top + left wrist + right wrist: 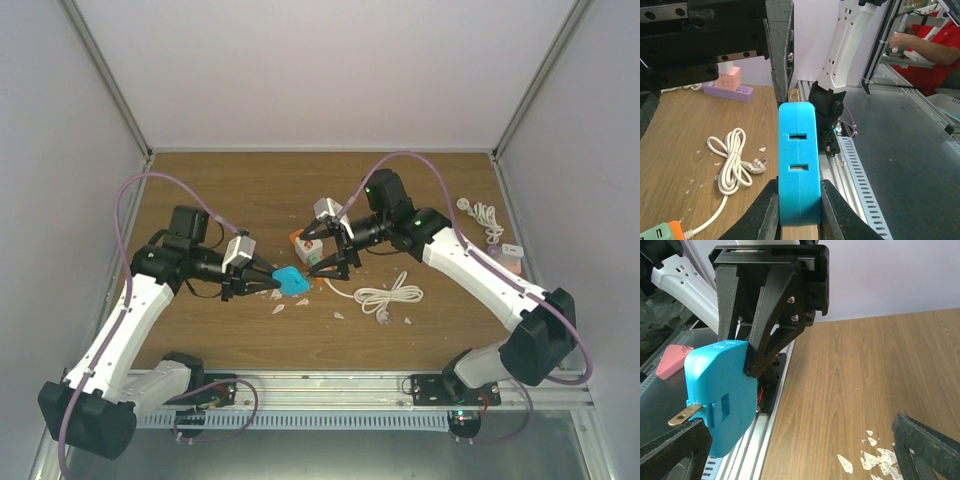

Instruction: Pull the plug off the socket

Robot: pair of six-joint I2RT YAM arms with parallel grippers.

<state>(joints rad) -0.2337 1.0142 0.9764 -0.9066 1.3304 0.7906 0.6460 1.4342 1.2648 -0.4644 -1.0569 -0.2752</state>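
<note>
My left gripper (272, 283) is shut on a blue plug (291, 281), holding it above the table. In the left wrist view the blue plug (799, 160) stands upright between my black fingers (765, 212), two slots facing the camera. The right wrist view shows the same plug (720, 395) from the side, with a bare brass prong (682, 416) sticking out free. The socket (304, 246), a white block with orange, lies on the table just right of the plug; its green and orange corner (660, 232) shows low in the left wrist view. My right gripper (313, 257) hangs open over the socket, nothing showing between its fingers (670, 450).
A coiled white cable (388, 297) with its own plug lies right of centre. A purple power strip with a pink adapter (508, 256) and another white cable (484, 213) sit by the right wall. White scraps (290, 303) litter the wood. A metal rail (330, 385) runs along the near edge.
</note>
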